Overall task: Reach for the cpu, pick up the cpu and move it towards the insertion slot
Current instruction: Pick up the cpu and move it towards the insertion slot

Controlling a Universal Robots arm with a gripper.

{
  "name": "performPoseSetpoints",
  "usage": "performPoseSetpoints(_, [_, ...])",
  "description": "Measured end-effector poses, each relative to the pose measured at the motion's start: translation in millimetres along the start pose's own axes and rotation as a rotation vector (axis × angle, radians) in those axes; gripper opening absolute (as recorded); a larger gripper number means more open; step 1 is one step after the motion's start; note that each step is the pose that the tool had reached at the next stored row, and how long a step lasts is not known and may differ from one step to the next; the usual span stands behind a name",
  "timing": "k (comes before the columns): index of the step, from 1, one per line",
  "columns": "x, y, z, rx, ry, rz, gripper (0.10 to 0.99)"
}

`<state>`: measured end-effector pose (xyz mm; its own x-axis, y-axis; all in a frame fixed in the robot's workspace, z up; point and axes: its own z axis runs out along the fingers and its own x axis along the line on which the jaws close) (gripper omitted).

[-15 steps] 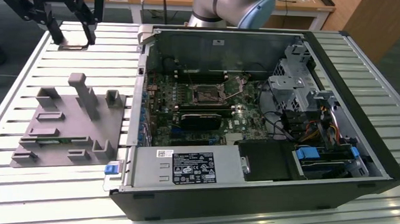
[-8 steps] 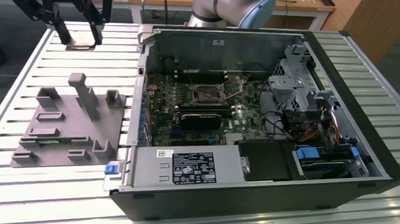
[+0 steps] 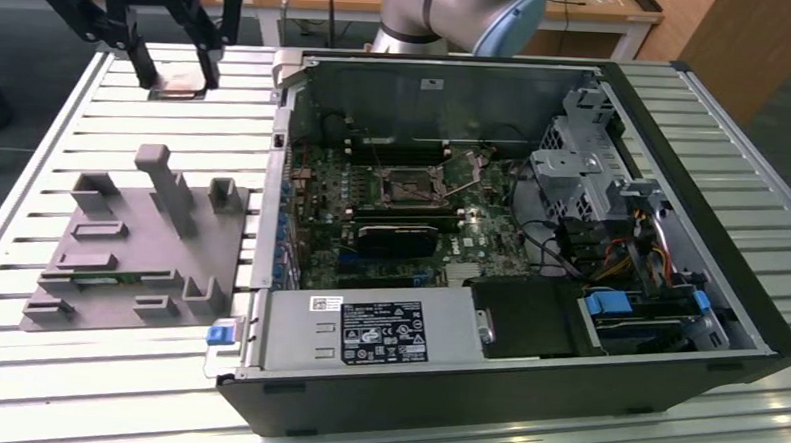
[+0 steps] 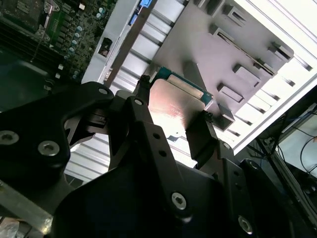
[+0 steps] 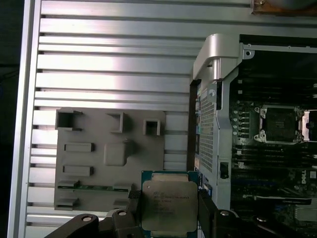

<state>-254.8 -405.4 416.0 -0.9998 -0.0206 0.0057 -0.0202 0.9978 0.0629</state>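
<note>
The cpu (image 3: 178, 80), a flat square chip with a silvery top, hangs above the slatted table at the exterior view's far left. My gripper (image 3: 178, 76) is shut on it, one black finger on each side. In the first wrist view the cpu (image 5: 168, 203) sits between the fingers (image 5: 134, 204), and in the second wrist view its shiny face (image 4: 173, 101) is clamped by the gripper (image 4: 174, 99). The insertion slot (image 3: 411, 185), a square black socket with a metal frame, lies on the green board inside the open case, to the exterior view's right of the gripper. The insertion slot (image 5: 280, 124) stands apart from the cpu.
A grey fixture plate (image 3: 127, 240) with upright blocks lies on the slatted table (image 3: 42, 366) beside the case. The case's metal side wall (image 3: 275, 156) stands between the gripper and the board. Memory slots flank the socket.
</note>
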Motion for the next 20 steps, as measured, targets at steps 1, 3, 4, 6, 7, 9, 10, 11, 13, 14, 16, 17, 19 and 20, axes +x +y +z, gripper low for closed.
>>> performPoseSetpoints(1, [-1.6, 0.0, 0.0, 0.0, 0.0, 0.0, 0.541])
performPoseSetpoints(3, [-5.0, -0.1, -0.1, 0.0, 0.0, 0.0, 0.541])
performPoseSetpoints(4, [-6.8, -0.2, -0.1, 0.0, 0.0, 0.0, 0.541])
performPoseSetpoints(6, [-10.9, -0.2, 0.0, 0.0, -0.0001, 0.0, 0.541])
performPoseSetpoints(7, [-12.9, -0.3, -0.1, 0.0, 0.0, 0.0, 0.541])
performPoseSetpoints(9, [-16.8, -0.4, -0.1, 0.0, 0.0, 0.0, 0.541])
performPoseSetpoints(10, [-19.0, -0.4, -0.1, 0.0, 0.0, 0.0, 0.541])
performPoseSetpoints(11, [-21.3, -0.4, -0.1, 0.0, -0.0001, 0.0, 0.541])
performPoseSetpoints(13, [-26.0, -0.5, -0.2, 0.0, 0.0, 0.0, 0.541])
performPoseSetpoints(14, [-28.6, -0.6, -0.2, 0.0, 0.0, 0.0, 0.541])
performPoseSetpoints(16, [-34.4, -0.7, -0.3, 0.0, 0.0001, 0.0, 0.541])
performPoseSetpoints(17, [-37.5, -0.8, -0.3, 0.0, 0.0, 0.0, 0.541])
performPoseSetpoints(19, [-44.2, -0.9, -0.3, 0.0, -0.0001, 0.0, 0.541])
performPoseSetpoints(20, [-47.1, -1.0, -0.3, 0.0, 0.0, 0.0, 0.541])
